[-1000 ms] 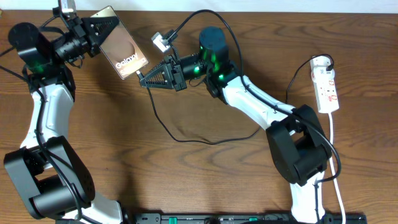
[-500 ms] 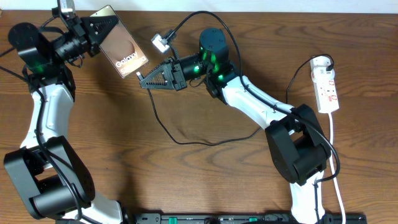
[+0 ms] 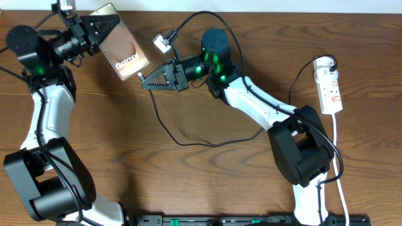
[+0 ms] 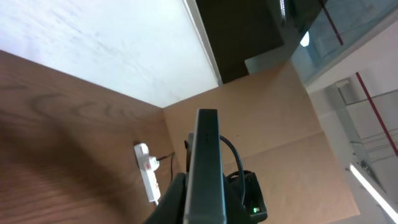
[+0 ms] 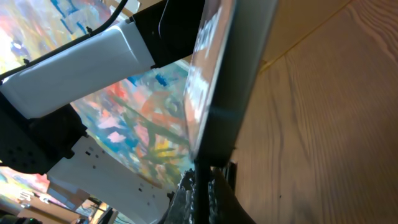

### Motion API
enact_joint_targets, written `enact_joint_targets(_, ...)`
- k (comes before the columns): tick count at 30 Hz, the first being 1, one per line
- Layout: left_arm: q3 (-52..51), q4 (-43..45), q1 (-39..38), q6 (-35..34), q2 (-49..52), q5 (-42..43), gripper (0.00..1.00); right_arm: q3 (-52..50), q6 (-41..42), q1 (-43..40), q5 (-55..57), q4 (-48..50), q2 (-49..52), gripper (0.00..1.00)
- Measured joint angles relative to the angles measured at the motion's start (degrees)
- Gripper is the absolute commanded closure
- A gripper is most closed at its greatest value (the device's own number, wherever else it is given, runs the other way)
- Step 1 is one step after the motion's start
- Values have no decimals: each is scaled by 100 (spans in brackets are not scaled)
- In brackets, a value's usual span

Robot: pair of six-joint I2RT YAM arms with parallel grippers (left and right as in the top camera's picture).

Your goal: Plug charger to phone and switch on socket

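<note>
At upper left, we see the left gripper (image 3: 99, 28) clamped on the phone (image 3: 125, 53). The right gripper (image 3: 144, 80), fingers pinching the charger (image 3: 164, 122), sits right at the phone's lower edge. The socket (image 3: 330, 85) lies far right.

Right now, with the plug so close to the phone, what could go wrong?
1. The phone is held in the air by the left fingers alone; a hard push from the charger could tilt it.
2. The right fingers hold its plug at the phone's lower edge; off line, it may scrape rather than enter.
3. The charger's slack loop could snag during the move into the phone's port.
</note>
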Motion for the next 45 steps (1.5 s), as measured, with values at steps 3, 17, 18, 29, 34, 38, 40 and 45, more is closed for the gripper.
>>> enact_joint_targets(3,0,-2,0,-20,0,9,93,0,0,0,0,-2,0,99)
enact_joint_targets(17,0,-2,-44,107,0,9,93,0,0,42,0,0,0,99)
enact_joint_targets(18,0,-2,-46,122,0,9,93,0,0,50,0,0,0,99)
enact_joint_targets(29,0,-2,-55,129,0,11,92,0,0,66,0,0,0,99)
enact_joint_targets(34,0,-2,-55,151,0,92,93,0,0,66,-22,0,0,99)
enact_joint_targets(38,0,0,-52,173,0,162,92,0,0,66,-59,0,0,99)
enact_joint_targets(40,0,0,-55,175,0,179,93,0,0,66,-72,0,0,99)
enact_joint_targets(45,0,0,-55,188,0,227,93,0,0,66,-92,2,0,99)
